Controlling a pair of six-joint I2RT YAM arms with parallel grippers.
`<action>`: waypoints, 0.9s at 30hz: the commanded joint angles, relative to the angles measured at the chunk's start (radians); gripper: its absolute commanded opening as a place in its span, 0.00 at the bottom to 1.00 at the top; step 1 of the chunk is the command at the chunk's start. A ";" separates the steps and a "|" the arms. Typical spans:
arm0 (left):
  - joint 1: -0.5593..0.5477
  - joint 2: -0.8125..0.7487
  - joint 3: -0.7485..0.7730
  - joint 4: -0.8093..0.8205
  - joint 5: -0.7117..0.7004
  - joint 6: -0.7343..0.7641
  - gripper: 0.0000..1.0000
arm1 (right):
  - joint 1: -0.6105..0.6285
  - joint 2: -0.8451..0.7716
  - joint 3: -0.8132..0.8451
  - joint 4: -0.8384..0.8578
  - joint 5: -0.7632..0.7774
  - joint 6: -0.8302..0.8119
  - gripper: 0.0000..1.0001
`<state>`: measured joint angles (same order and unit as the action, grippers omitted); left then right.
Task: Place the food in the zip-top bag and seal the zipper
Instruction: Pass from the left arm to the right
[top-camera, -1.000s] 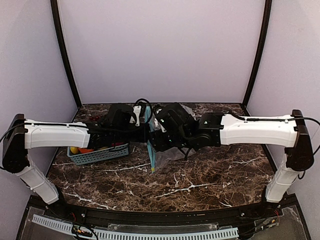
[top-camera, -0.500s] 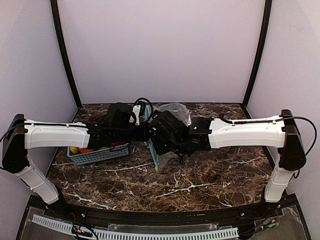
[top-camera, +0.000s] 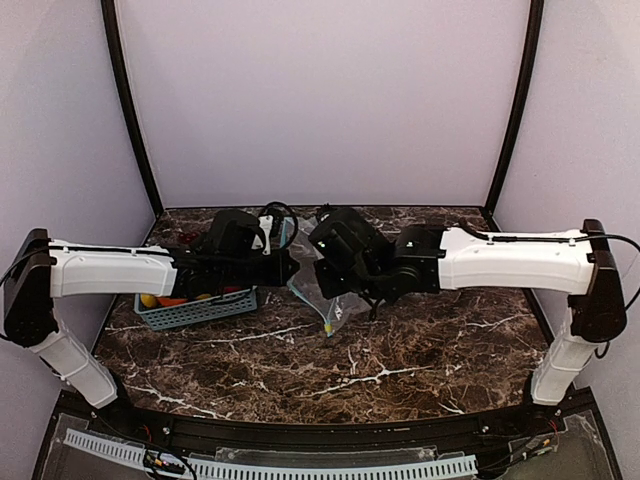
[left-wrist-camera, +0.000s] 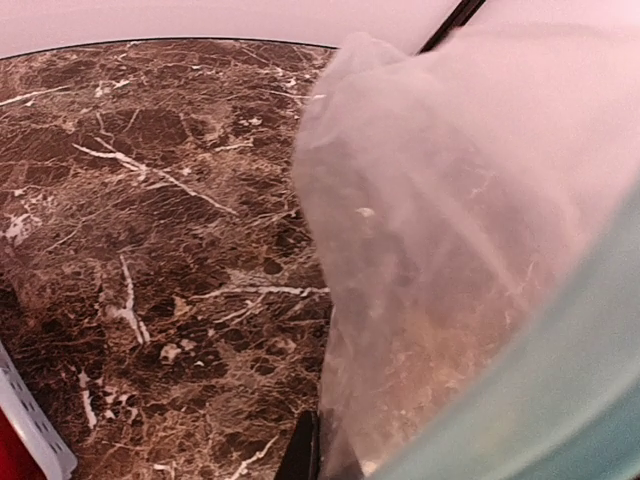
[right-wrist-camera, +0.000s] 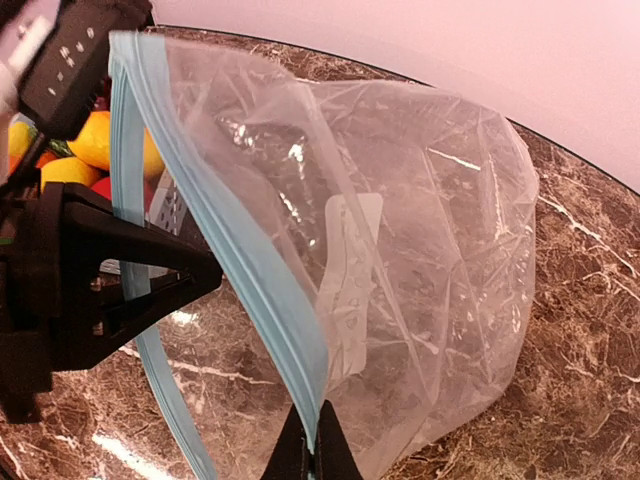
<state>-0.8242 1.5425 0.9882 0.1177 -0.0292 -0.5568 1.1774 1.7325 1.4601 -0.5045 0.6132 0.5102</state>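
Note:
The clear zip-top bag hangs above the marble table between my two grippers, its mouth pulled apart. My right gripper is shut on the near lip of the teal zipper. My left gripper is shut, but not on the far lip. From above, the left gripper and right gripper sit close together with the bag drooping below them. The left wrist view is mostly bag film, with one dark fingertip at its edge. The food, yellow, orange and red pieces, lies in the basket.
A teal lattice basket with the food stands on the table under the left forearm. Its pale corner shows in the left wrist view. A white label is on the bag's wall. Dark marble table, walls behind and beside.
My right gripper has shut on the zipper strip and drawn back to the right, spreading the bag's mouth. The left gripper barely moved.

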 joint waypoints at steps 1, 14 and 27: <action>0.017 -0.029 -0.024 -0.041 -0.011 0.040 0.01 | -0.024 -0.071 -0.020 -0.007 -0.033 0.026 0.00; 0.018 -0.163 -0.076 0.028 0.236 0.077 0.82 | -0.108 -0.077 -0.038 0.005 -0.206 0.064 0.00; 0.240 -0.359 0.000 -0.430 0.328 0.200 0.99 | -0.111 -0.042 -0.005 -0.008 -0.218 0.063 0.00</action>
<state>-0.7082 1.2186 0.9550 -0.0956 0.2790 -0.4217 1.0721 1.6714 1.4269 -0.5106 0.4061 0.5632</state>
